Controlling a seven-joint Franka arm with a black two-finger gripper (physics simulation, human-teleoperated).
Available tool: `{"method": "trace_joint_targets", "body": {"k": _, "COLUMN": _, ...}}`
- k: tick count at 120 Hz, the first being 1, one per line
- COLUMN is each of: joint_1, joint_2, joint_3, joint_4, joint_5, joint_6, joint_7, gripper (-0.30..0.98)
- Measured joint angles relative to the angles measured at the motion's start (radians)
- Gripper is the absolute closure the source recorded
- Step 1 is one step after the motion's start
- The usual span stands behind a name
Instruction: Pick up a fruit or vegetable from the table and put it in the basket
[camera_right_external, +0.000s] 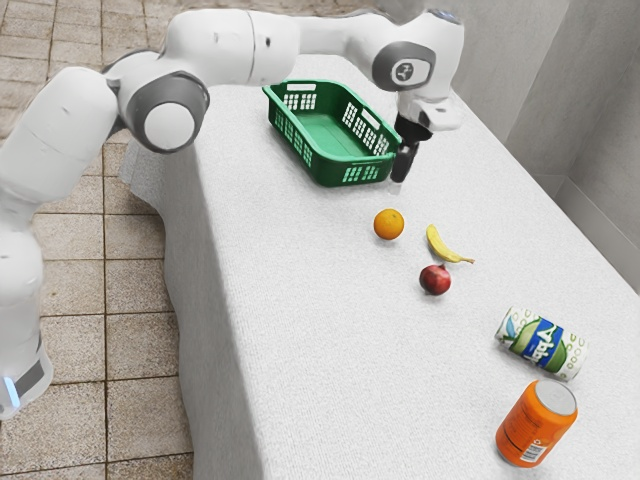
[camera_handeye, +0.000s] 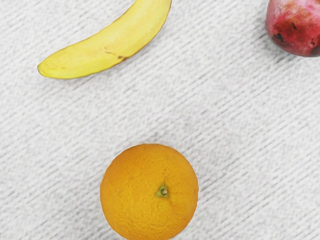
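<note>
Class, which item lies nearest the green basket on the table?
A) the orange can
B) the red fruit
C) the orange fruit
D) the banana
C: the orange fruit sits closest to the basket, with the banana and red fruit farther off.

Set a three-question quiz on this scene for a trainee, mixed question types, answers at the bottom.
1. Multiple choice: Which fruit lies nearest the green basket?
a) the banana
b) the orange
c) the red fruit
2. True or false: The banana, the orange and the red fruit all lie outside the basket.
3. Fill in the blank: In the wrist view, the small stem mark on the orange is mostly ____ in colour.

Key: 1. b; 2. true; 3. green
</note>
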Motion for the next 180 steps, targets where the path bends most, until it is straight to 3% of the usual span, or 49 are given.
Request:
{"method": "trace_joint_targets", "body": {"k": 10, "joint_1": -0.012, "joint_2": 0.104, "joint_3": 0.002, "joint_4": -0.002, "joint_5": 0.048, "joint_6": 0.120, "joint_7": 0.073, "gripper": 0.00}}
{"method": "trace_joint_targets", "body": {"k": 29, "joint_1": -0.058, "joint_2": 0.163, "joint_3": 0.001, "joint_4": -0.004, "joint_5": 0.117, "joint_6": 0.309, "joint_7": 0.187, "gripper": 0.01}}
{"method": "trace_joint_targets", "body": {"k": 57, "joint_1": -0.110, "joint_2": 0.219, "joint_3": 0.000, "joint_4": -0.004, "joint_5": 0.172, "joint_6": 0.440, "joint_7": 0.310, "gripper": 0.00}}
{"method": "trace_joint_targets", "body": {"k": 144, "joint_1": -0.124, "joint_2": 0.278, "joint_3": 0.001, "joint_4": -0.019, "joint_5": 0.208, "joint_6": 0.524, "joint_7": 0.494, "gripper": 0.01}}
{"method": "trace_joint_targets", "body": {"k": 180, "joint_1": -0.127, "joint_2": 0.281, "joint_3": -0.001, "joint_4": -0.019, "joint_5": 0.205, "joint_6": 0.535, "joint_7": 0.521, "gripper": 0.23}}
